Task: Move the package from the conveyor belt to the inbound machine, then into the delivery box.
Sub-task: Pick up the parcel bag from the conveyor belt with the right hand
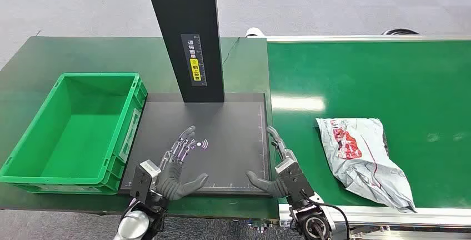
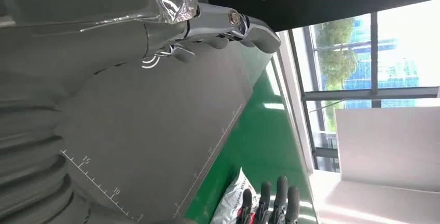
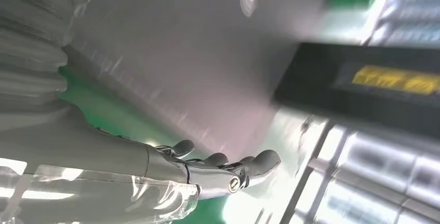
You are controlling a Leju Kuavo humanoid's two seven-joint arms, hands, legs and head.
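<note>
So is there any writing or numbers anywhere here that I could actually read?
"15" and "10": ruler marks on the dark scanner mat, left wrist view.
White wireless-wave symbol, no words: on the mat beside the left hand.
Yellow-and-white label on the black scanner column: characters too small to read.
Red print on the grey package lying on the green conveyor belt: too small to read.
Right hand: no text.

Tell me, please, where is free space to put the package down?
Free: the dark scanner plate between the left robot hand and right robot hand, before the black column; the whole green bin. The belt beyond the package is bare too.
</note>
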